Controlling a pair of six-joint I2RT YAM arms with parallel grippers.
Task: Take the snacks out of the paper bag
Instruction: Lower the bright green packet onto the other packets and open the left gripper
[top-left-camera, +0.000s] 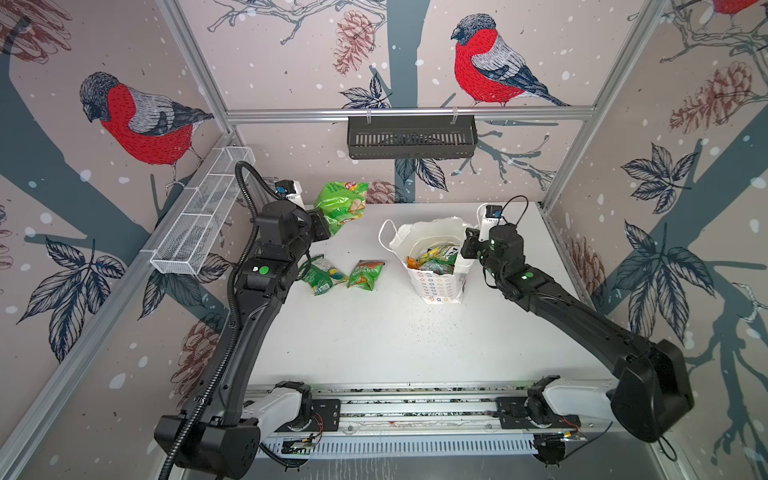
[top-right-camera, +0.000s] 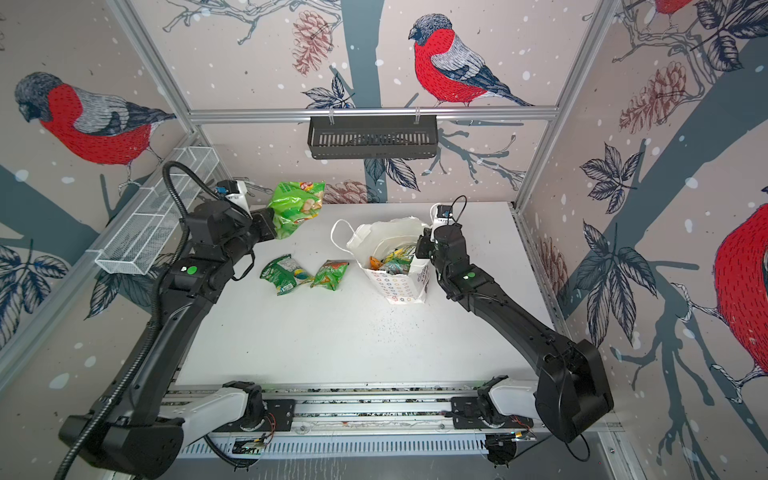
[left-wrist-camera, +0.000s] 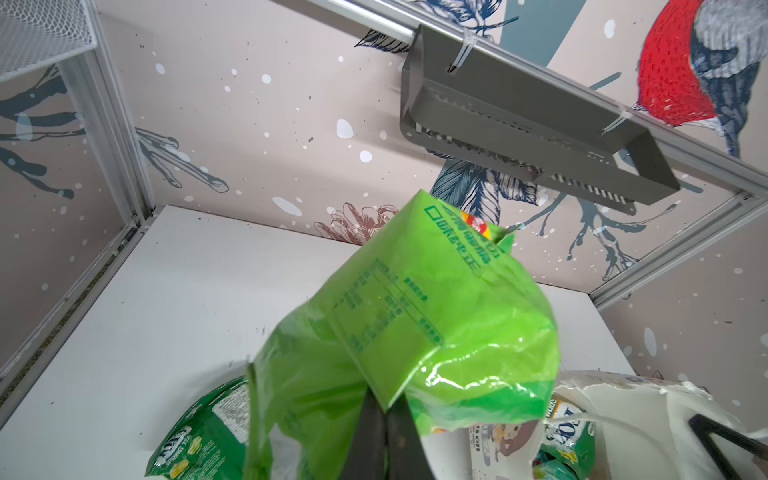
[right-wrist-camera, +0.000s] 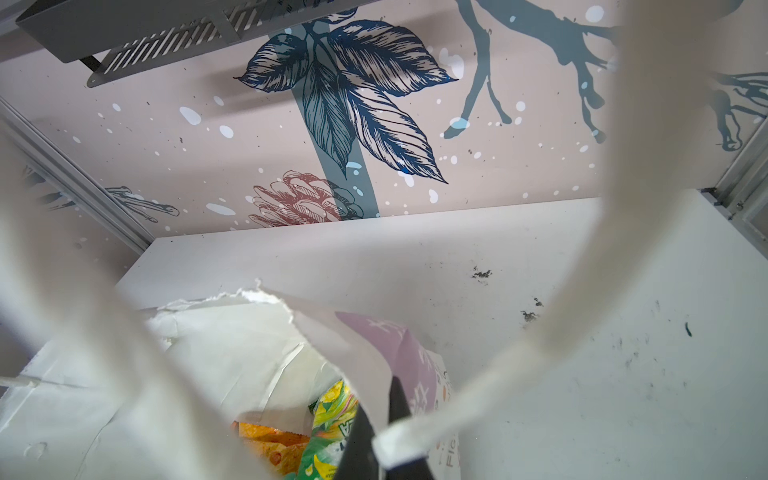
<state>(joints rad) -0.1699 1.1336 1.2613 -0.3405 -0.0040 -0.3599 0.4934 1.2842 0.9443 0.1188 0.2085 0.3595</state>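
- The left gripper (top-left-camera: 323, 229) is clamped on the lower edge of a bright green packet (top-left-camera: 341, 204). In the left wrist view its dark fingers (left-wrist-camera: 365, 440) press together on the crinkled foil.
- This held packet hangs in the air, clear of the table (top-left-camera: 374, 340). It is to the left of the paper bag (top-left-camera: 436, 286), higher than the bag's rim and apart from it.
- The right gripper (top-left-camera: 468, 251) is closed on the right-hand rim of the paper bag. In the right wrist view its fingers (right-wrist-camera: 359, 440) pinch the torn paper edge beside a purple patch (right-wrist-camera: 399, 345), and a blurred white cord handle (right-wrist-camera: 519, 365) loops across in front.
- The paper bag stands upright on the white table with its mouth open and its top edge ragged. A second cord handle (top-left-camera: 384, 237) sticks out from its left side.
- Inside the bag lie more snacks (top-left-camera: 432, 257): orange, yellow and green foil shows in both top views, but they overlap too much to count.
- Two green packets lie flat on the table to the left of the bag and apart from it. The nearer one (top-left-camera: 365, 274) touches the farther one (top-left-camera: 322, 276).
- A black slotted basket (top-left-camera: 411, 137) hangs on the wall behind the bag.
- A white wire basket (top-left-camera: 203, 216) is mounted on the side wall, well to the left of the bag.
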